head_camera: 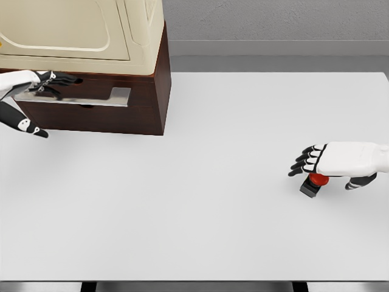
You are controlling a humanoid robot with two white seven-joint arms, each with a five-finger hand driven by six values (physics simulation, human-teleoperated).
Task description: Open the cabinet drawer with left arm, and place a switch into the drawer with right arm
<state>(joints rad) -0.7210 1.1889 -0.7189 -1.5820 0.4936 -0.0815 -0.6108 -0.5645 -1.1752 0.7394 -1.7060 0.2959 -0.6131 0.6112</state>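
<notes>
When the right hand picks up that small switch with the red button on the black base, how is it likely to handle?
The red-topped black switch looks small beside the right hand hovering over it, so probably light and stiff. Its boxy base suggests it will slide on the smooth white table rather than roll. The rounded red cap may be slippery for the fingers.

A white table (200, 219) fills most of the head view. At its far left stands a dark brown cabinet (149, 103) with a cream-coloured appliance (91, 33) on top. The left hand (45, 82) reaches to the cabinet front, its dark fingers (64, 79) over the silvery drawer panel (91, 96). At the right, the right hand (331, 161) hovers flat, fingers extended, just above a switch (315, 182) with a red button on a black base.
</notes>
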